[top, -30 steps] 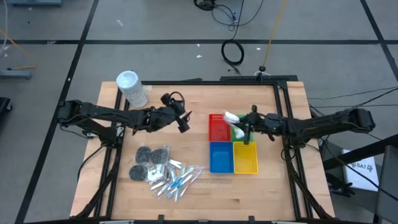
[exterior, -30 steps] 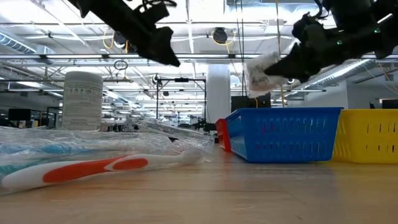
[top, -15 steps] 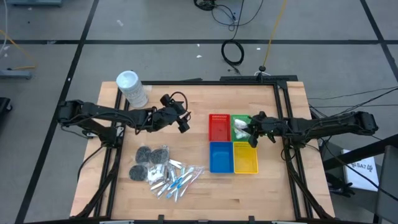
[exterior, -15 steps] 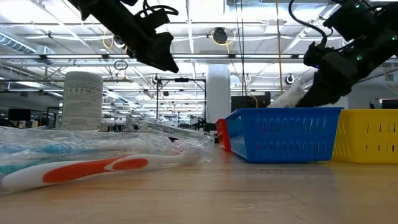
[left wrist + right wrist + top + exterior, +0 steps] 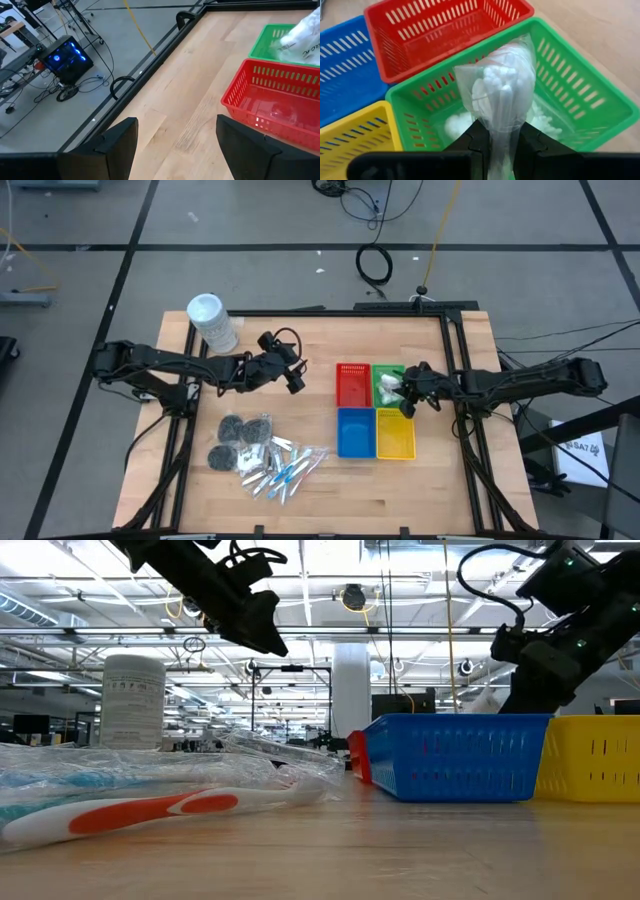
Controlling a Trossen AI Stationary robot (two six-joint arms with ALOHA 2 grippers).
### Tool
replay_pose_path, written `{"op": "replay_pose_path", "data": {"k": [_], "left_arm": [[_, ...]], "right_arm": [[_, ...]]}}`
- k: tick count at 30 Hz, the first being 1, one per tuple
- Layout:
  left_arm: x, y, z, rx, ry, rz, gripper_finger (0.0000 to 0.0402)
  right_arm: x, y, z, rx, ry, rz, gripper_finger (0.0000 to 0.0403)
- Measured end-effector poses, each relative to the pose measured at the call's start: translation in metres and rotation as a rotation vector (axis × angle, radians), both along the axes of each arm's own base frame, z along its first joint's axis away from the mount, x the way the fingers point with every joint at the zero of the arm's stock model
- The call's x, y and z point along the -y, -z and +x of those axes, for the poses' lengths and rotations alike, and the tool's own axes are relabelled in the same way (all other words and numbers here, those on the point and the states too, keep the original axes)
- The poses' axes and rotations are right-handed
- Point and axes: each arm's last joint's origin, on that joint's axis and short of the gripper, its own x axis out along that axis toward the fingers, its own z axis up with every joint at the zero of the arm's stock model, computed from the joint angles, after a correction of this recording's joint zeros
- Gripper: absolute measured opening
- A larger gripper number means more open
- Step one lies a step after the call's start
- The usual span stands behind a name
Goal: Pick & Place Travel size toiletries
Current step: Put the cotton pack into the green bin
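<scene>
Hovering over the green slotted plastic basket (image 5: pixel 580 95), the right gripper (image 5: pixel 501 136) has its jaws pinched on a clear crinkly plastic packet of white cotton swabs (image 5: pixel 502 95), so this looks like the placing step, right before the drop. The packet hangs down into the basket, and what seems to be another pale packet lies on the basket floor, though that's hard to make out through the film. My guess for the next move: just spread the jaws and let it fall, then lift straight up so the floppy wrap doesn't snag on a finger.

The left gripper (image 5: pixel 172 145) waits near the red slotted plastic basket (image 5: pixel 351 385), jaws spread and holding nothing.

The other toiletries sit well apart in a heap on the wooden table (image 5: pixel 450 480): dark grey round bundles (image 5: pixel 228 442), fuzzy looking, and slim clear-wrapped blue-and-white sticks (image 5: pixel 285 470) in shiny film. The blue basket (image 5: pixel 354 432) and yellow basket (image 5: pixel 394 434) are the same rigid latticed squares, all four touching in a block. A tall white cylindrical tub (image 5: pixel 211 322) stands at the far left corner.
</scene>
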Motion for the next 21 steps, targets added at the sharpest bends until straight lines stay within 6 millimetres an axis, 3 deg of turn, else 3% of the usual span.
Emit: {"op": "replay_pose_path", "data": {"k": [8, 15, 21], "left_arm": [[0.0, 0.0, 0.0, 0.001, -0.001, -0.002, 0.0259], [0.0, 0.0, 0.0, 0.001, -0.001, -0.002, 0.0264], [0.0, 0.0, 0.0, 0.0, -0.001, -0.002, 0.0258]], "right_arm": [[0.0, -0.001, 0.002, 0.017, -0.01, -0.007, 0.0079], [0.001, -0.014, 0.008, 0.153, -0.039, -0.053, 0.016], [0.001, -0.017, 0.006, 0.171, -0.039, -0.057, 0.0231]]}}
